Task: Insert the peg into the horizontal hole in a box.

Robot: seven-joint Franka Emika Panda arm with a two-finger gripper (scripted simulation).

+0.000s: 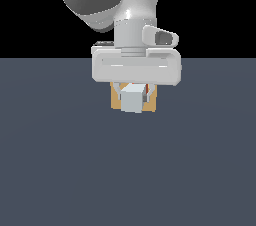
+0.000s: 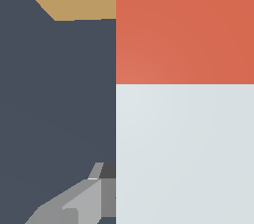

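The peg [image 1: 133,98] sits between the gripper [image 1: 133,92] fingers, pinched at its grey-white half; the red-orange half points toward the tan box [image 1: 116,101] behind.

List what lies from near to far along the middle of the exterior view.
Bare floor → peg's white end, held in the tool → box behind it → floor's far edge, then black background.
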